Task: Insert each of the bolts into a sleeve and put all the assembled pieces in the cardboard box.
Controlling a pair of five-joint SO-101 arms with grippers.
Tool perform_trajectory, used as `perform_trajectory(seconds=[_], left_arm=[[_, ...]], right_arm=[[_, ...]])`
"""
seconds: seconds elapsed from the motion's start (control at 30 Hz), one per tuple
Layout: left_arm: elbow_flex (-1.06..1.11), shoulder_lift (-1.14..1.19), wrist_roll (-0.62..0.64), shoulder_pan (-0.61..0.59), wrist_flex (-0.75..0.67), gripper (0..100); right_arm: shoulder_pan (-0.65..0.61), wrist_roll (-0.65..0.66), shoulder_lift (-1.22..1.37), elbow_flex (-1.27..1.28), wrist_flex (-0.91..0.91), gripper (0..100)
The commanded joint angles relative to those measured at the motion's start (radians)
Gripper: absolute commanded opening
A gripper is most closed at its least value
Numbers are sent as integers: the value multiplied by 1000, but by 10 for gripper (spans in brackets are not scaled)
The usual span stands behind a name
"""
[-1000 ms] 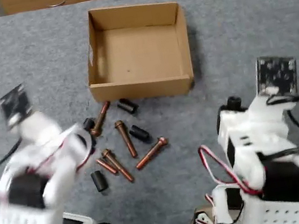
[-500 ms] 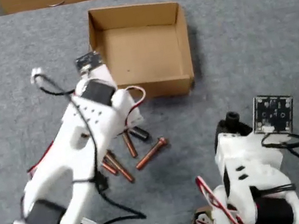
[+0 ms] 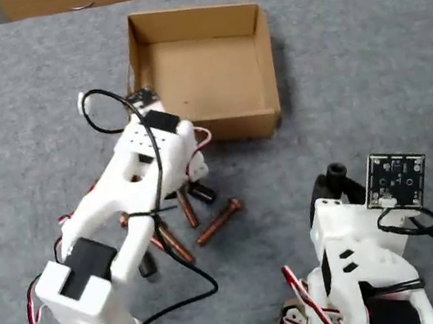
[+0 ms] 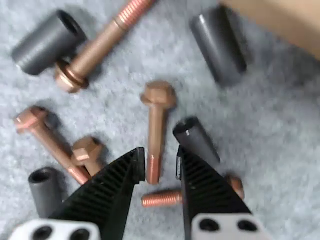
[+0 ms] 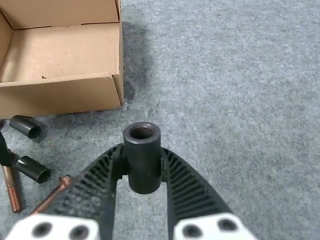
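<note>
The right gripper (image 5: 142, 167) is pinching a black sleeve (image 5: 142, 145) upright, well apart from the pile. The left gripper (image 4: 161, 165) is hanging with jaws slightly parted, straddling the threaded tip of a bolt (image 4: 156, 120) lying on the table (image 3: 366, 62). The remaining parts are lying loose beside the cardboard box (image 3: 235, 125), which is holding nothing. Judgement: no bolt is seated in a sleeve, so all assembly and boxing is pending. No legible writing is presenting.

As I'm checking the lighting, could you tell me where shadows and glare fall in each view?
High view: the cardboard box throws a dark shadow on the table to its right, no glare. Right wrist view: that shadow lies beside the box wall; the sleeve has a faint rim sheen. Left wrist view: bolts cast soft shadows.
</note>
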Motion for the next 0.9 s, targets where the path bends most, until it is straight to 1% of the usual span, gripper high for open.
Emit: perform_trajectory(seconds=[0.0, 0.07, 0.53, 0.67, 0.87], left_arm=[[-49, -5, -11, -51, -6, 112], [-55, -5, -32, -60, -9, 112], [-37, 2, -35, -55, -28, 111], [-37, 82, -35, -55, -29, 111], [-106, 203, -35, -55, -21, 111]], right_arm=[[7, -5, 5, 10, -20, 1], [7, -5, 5, 13, -20, 1], [7, -5, 5, 12, -20, 1], [7, -5, 5, 12, -20, 1], [5, -5, 4, 12, -20, 1]])
